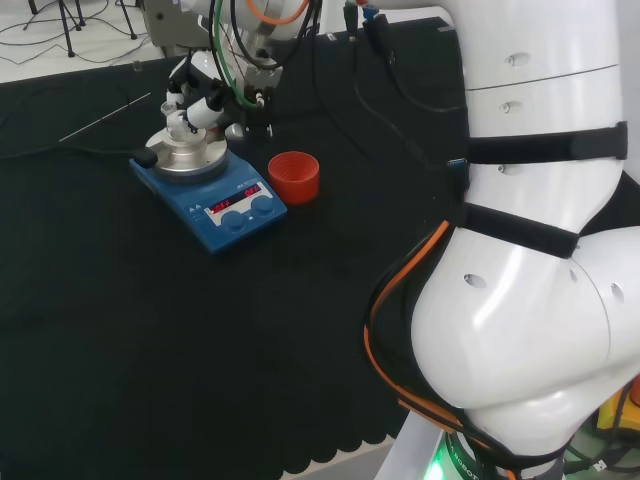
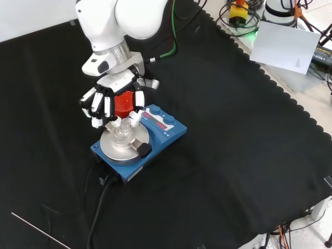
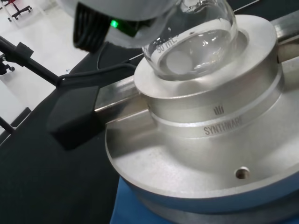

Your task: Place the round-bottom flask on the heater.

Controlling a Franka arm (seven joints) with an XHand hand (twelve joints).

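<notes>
You see the round-bottom flask (image 3: 189, 44), clear and apparently empty, seated in the metal block's well on the blue heater (image 2: 155, 137), near the counter's far-left corner in the head view. The robot hand (image 2: 111, 104) pinches its neck. Red cup (image 1: 293, 176) stands beside.

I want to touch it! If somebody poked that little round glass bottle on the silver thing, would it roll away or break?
The round-bottom flask looks like thin clear glass, so it probably breaks easily. Its round belly would likely roll on flat cloth, but it sits in the hollow of the heater, which should steady it. The hand is curled round its neck.
</notes>
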